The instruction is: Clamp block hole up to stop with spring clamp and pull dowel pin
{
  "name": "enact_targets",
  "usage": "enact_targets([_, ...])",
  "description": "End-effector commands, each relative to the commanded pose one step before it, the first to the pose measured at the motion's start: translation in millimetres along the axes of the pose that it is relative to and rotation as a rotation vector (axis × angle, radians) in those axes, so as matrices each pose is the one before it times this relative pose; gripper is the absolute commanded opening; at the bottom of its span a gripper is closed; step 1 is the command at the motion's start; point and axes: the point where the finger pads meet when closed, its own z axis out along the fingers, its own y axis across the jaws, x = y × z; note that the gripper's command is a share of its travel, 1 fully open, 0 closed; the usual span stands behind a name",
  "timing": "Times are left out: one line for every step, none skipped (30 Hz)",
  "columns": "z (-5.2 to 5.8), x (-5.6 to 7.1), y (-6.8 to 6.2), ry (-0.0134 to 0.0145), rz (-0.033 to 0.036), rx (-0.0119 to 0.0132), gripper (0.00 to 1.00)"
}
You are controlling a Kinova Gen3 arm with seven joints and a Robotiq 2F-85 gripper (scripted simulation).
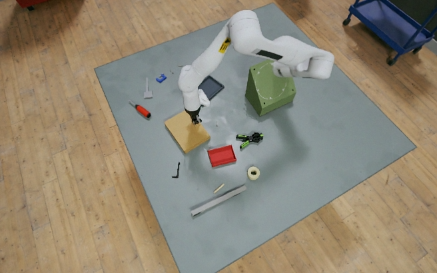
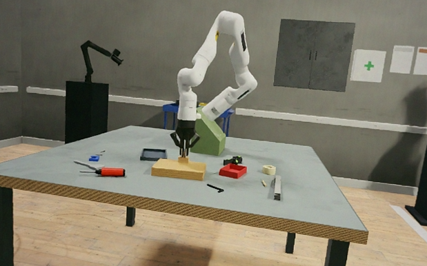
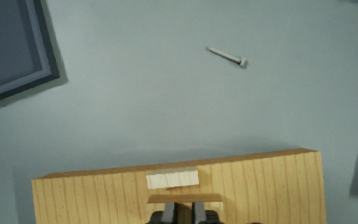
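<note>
This is looking like a workshop: a robot arm (image 1: 246, 31) (image 2: 230, 23) is standing on a big workbench (image 1: 320, 166) (image 2: 226, 202), where a red-handled tool (image 1: 143, 111) (image 2: 113, 171) is lying at the left. Behind, a grey cabinet (image 2: 314, 54) and a green-cross box (image 2: 368, 65) are hanging on the far wall, and a blue cart (image 1: 383, 20) (image 2: 170, 108) is standing near it.

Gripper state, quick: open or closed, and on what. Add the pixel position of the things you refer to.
Gripper (image 1: 196, 122) (image 2: 184, 156) (image 3: 184, 210): closed on the dowel pin (image 2: 184, 154) (image 3: 184, 216), by the look of it; how firmly cannot be told.
</note>
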Motion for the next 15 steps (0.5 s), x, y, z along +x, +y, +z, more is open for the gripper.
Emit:
enact_targets([-1.07, -0.7, -0.41, -0.00204, 0.00005, 0.00102, 0.1])
enact_targets([0.0, 0.0, 0.0, 0.0, 0.0, 0.0, 0.1])
enact_targets([-0.02, 0.0, 0.0, 0.0, 0.0, 0.0, 0.1])
enact_targets([-0.04, 0.0, 0.0, 0.0, 0.0, 0.0, 0.1])
enact_targets([-0.07, 0.0, 0.0, 0.0, 0.0, 0.0, 0.1])
enact_targets([-0.09, 0.0, 0.0, 0.0, 0.0, 0.0, 0.1])
enact_targets([-0.12, 0.0, 0.0, 0.0, 0.0, 0.0, 0.1])
enact_targets([-0.14, 0.0, 0.0, 0.0, 0.0, 0.0, 0.1])
enact_targets([-0.17, 0.0, 0.0, 0.0, 0.0, 0.0, 0.1])
enact_targets([-0.19, 0.0, 0.0, 0.0, 0.0, 0.0, 0.1])
enact_targets([-0.21, 0.0, 0.0, 0.0, 0.0, 0.0, 0.1])
enact_targets([-0.22, 0.0, 0.0, 0.0, 0.0, 0.0, 0.1])
enact_targets([-0.24, 0.0, 0.0, 0.0, 0.0, 0.0, 0.1])
enact_targets([-0.25, 0.0, 0.0, 0.0, 0.0, 0.0, 0.1])
enact_targets([-0.25, 0.0, 0.0, 0.0, 0.0, 0.0, 0.1])
